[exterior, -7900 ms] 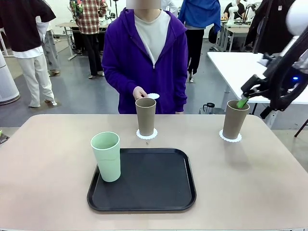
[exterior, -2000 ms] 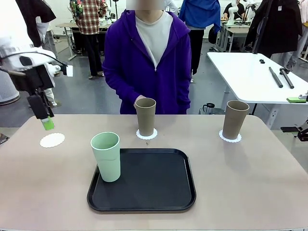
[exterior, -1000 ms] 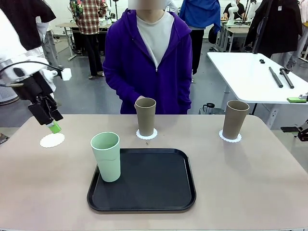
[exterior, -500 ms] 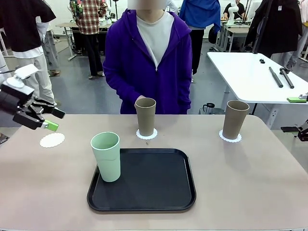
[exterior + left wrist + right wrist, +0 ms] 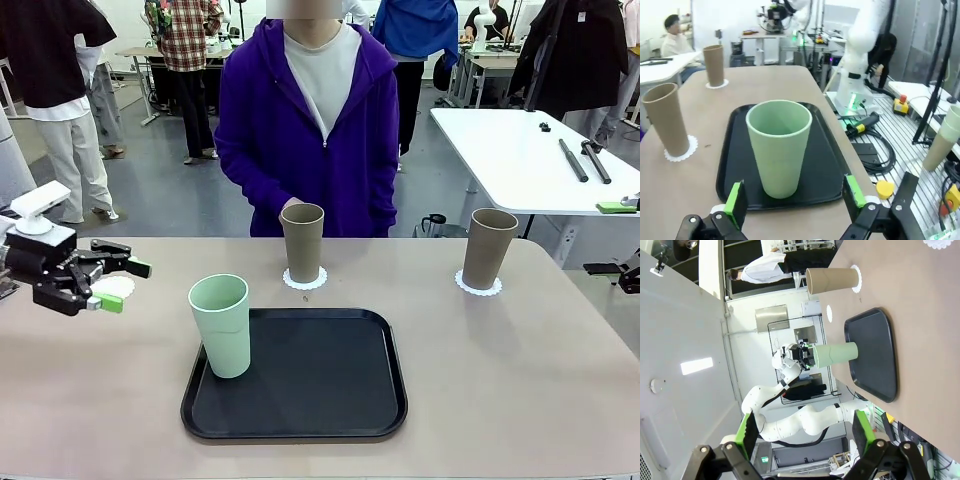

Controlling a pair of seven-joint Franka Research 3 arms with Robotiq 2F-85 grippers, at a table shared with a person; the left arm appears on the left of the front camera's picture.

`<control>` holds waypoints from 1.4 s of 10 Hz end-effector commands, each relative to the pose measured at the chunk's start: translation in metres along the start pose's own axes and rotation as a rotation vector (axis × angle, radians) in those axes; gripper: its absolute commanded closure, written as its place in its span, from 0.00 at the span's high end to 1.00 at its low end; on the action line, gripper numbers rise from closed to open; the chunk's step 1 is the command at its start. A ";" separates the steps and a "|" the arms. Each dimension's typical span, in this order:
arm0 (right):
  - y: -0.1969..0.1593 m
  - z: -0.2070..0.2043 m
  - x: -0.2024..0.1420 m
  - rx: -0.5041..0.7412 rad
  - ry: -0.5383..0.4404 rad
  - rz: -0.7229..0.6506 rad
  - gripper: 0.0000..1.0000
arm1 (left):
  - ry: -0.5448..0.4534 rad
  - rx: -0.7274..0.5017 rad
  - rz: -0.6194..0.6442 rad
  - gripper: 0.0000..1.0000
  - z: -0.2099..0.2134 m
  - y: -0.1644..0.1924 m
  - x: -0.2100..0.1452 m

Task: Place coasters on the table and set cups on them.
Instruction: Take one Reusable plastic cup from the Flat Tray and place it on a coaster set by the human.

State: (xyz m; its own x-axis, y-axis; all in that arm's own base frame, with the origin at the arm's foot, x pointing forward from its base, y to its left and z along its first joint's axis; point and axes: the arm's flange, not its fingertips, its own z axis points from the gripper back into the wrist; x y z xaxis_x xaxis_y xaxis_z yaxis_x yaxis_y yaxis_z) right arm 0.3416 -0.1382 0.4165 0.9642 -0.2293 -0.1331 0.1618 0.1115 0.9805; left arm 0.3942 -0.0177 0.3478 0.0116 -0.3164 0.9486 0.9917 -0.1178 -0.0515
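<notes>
Mint cup (image 5: 222,325): upright at tray's 9 o'clock edge
Left gripper (image 5: 118,285): level, jaws spread, empty, facing cup
Right gripper (image 5: 802,432): jaws spread, empty

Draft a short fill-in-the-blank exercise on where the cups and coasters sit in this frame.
1. The mint green cup stands on the black ____.
2. Each brown cup stands on a white ____.
3. The left claw, jaws ____, faces the green cup.
4. The number of coasters bearing no cup is ____.

Missing words: tray; coaster; open; one
</notes>
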 end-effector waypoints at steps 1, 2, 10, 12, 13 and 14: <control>0.001 0.001 0.001 0.006 0.006 0.003 1.00 | 0.157 0.043 0.006 1.00 0.005 0.006 0.008; 0.001 0.001 0.001 0.006 0.006 0.003 1.00 | 0.000 0.000 0.000 1.00 0.000 0.000 0.000; 0.001 0.001 0.001 0.006 0.006 0.003 1.00 | -0.080 0.076 -0.045 1.00 -0.038 0.012 -0.056; 0.001 0.001 0.001 0.006 0.006 0.003 1.00 | -0.153 0.070 -0.065 1.00 -0.051 0.015 -0.068; 0.001 0.001 0.001 0.006 0.006 0.003 1.00 | -0.161 0.048 -0.062 1.00 -0.057 0.017 -0.070; 0.001 0.001 0.001 0.006 0.006 0.003 1.00 | -0.161 0.021 -0.055 1.00 -0.065 0.019 -0.071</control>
State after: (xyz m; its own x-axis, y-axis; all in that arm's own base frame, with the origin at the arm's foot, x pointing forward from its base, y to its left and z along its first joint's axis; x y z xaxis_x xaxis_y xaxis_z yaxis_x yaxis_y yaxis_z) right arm 0.3416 -0.1381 0.4165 0.9642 -0.2291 -0.1331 0.1619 0.1115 0.9805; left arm 0.3999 -0.0525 0.2645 0.0130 -0.1828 0.9831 0.9954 -0.0907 -0.0301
